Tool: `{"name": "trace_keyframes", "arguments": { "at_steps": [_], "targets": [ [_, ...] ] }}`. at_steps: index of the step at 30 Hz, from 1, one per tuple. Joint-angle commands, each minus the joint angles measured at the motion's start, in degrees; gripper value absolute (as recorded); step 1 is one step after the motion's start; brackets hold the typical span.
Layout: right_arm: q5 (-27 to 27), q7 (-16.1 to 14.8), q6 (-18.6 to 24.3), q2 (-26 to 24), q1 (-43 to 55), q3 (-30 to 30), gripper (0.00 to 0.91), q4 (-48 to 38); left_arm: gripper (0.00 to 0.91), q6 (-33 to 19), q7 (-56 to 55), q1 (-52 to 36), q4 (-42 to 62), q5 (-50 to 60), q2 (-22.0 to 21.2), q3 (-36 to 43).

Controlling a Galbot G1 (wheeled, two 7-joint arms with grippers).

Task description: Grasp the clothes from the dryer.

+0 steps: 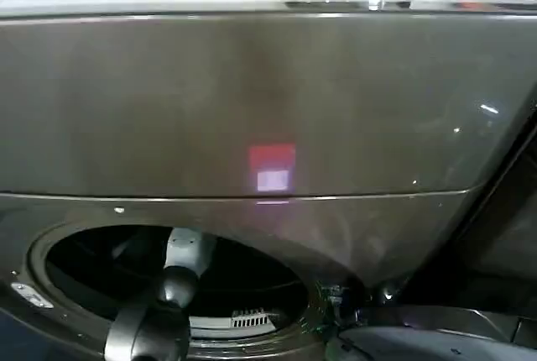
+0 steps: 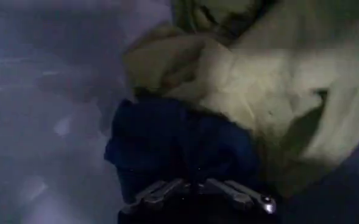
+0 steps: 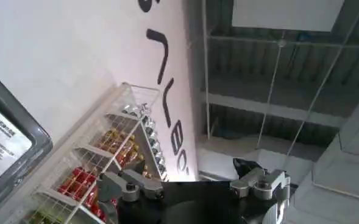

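The bronze-grey dryer (image 1: 252,101) stands in front of me with its round porthole (image 1: 101,269) open. My left arm (image 1: 180,269) reaches into the dark drum. Inside lie the clothes: a dark navy piece (image 2: 179,140) bunched against a pale yellow-green piece (image 2: 258,91). My left gripper (image 2: 194,182) is pushed into the navy fabric, its linkage bars drawn together at the middle and its fingertips buried in the cloth. The right gripper (image 3: 191,189) is parked outside the machine and points up and away, its links spread wide with nothing between them.
A red and white reflection shows on the dryer's front panel above the porthole. The grey drum wall (image 2: 45,91) curves around the clothes. A wire rack of cans (image 3: 106,158) stands against a white wall beside the right arm.
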Motion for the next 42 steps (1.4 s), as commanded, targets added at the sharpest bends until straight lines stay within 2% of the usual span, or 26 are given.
{"name": "trace_keyframes", "arguments": {
  "at_steps": [1,5,7,10,16,21,24,35,42],
  "targets": [
    [0.19,-0.14,0.03,0.16,0.02,-0.4,0.907,0.23,0.0,8.49,-10.32,7.49,-16.94,-28.71,-0.16,0.45],
    [0.48,-0.21,0.18,0.22,-0.28,-0.13,0.907,-0.05,0.0,10.09,-18.79,9.31,-22.05,-43.28,-0.11,0.39],
    [0.71,-0.17,0.2,0.45,-0.39,-0.06,0.907,-0.08,0.0,10.68,-22.14,10.86,-24.9,-55.7,-0.04,0.41],
    [0.82,-0.06,0.27,0.56,-0.43,-0.06,0.907,-0.21,0.0,10.42,-24.6,13.75,-28.71,-61.84,0.16,0.57],
    [1.41,0.2,1.47,0.72,-1.75,1.27,0.907,-1.47,0.0,3.39,-28.5,21.94,-40.19,-68.29,1.9,1.44],
    [1.83,0.98,1.5,1.63,-1.62,0.99,0.907,-0.62,0.0,-3.64,-28.02,30.4,-46.81,-65.16,1.33,1.35],
    [2.11,1.1,1.65,1.85,-1.78,1.26,0.907,-0.64,0.0,-5.72,-27.45,34.96,-50.98,-64.76,0.91,1.22],
    [2.68,1.65,1.91,2.42,-1.1,0.95,0.907,-0.19,0.0,-9.0,-26.9,50.45,-67.44,-60.66,2.35,0.78],
    [4.01,1.7,1.49,2.27,-0.4,1.08,0.907,-0.14,0.0,-11.24,-27.82,59.23,-70.47,-59.7,2.77,0.29]
  ]
}}
